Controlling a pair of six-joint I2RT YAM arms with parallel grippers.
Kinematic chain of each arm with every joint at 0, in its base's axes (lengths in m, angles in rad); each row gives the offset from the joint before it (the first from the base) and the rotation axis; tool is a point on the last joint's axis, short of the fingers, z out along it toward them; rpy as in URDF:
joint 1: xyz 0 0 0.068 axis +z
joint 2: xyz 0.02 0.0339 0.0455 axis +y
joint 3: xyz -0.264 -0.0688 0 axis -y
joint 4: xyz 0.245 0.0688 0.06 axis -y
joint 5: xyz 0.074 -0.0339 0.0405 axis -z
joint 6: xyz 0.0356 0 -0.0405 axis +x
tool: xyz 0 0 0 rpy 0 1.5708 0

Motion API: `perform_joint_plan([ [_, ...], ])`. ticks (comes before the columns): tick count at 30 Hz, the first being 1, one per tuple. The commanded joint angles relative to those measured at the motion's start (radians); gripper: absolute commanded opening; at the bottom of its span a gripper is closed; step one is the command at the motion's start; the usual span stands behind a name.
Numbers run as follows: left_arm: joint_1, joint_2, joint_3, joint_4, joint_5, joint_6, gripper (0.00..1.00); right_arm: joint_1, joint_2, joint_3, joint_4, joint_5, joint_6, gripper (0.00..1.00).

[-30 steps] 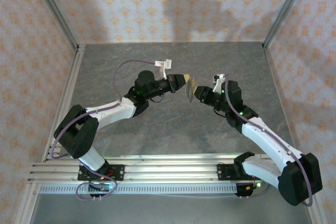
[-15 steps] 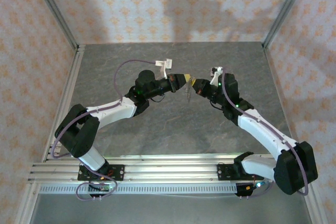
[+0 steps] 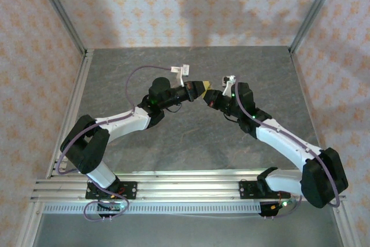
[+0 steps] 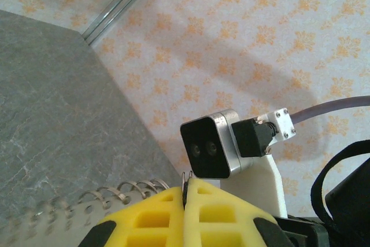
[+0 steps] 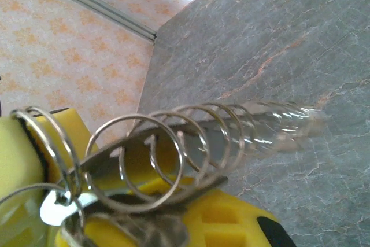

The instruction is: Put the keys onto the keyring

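Table: you are working over a grey stone-look top. Wide bare room is lying on every side of the two claws, which are meeting over its far half.
Walls: orange-patterned panels are closing off the left, far and right edges, with metal posts running up at the far corners.
Rail: a slotted aluminium rail is bounding the near edge and carrying both arm bases.
Left gripper: its yellow fingers are pressing together, pinching a sliver of grey wire at their seam.
Right gripper: it is sitting closed, tip to tip with the left one. You cannot tell what, if anything, it is pinching.
Keyring: its grey wire loops are hanging in the air between the claws, above the right finger.
Key: its flat tan-grey blade is lying through the loops.
Writing: the blade is showing none.
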Motion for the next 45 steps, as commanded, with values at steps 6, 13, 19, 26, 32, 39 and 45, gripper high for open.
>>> perform_joint_plan([
  [6,-0.008,0.01,0.03,0.066,0.016,-0.005,0.0,-0.041,-0.16,-0.046,-0.118,0.036,-0.087,0.03],
  [13,-0.008,0.023,0.04,0.072,0.024,-0.012,0.0,-0.133,-0.241,-0.105,-0.161,0.026,-0.091,0.03],
  [19,-0.009,0.017,0.037,0.072,0.027,-0.012,0.0,-0.168,-0.24,-0.056,-0.159,0.01,-0.094,0.22],
  [26,-0.011,0.008,0.032,0.068,0.027,-0.011,0.0,-0.169,-0.192,0.018,-0.116,-0.031,-0.096,0.32],
  [32,-0.01,0.002,0.034,0.064,0.027,-0.009,0.0,-0.165,-0.183,0.034,-0.03,-0.091,-0.058,0.32],
  [39,-0.011,-0.005,0.031,0.058,0.027,-0.006,0.0,-0.13,-0.166,0.055,-0.023,-0.095,-0.063,0.32],
  [45,-0.012,-0.011,0.029,0.056,0.025,-0.006,0.0,-0.101,-0.138,0.073,-0.036,-0.08,-0.078,0.3],
])
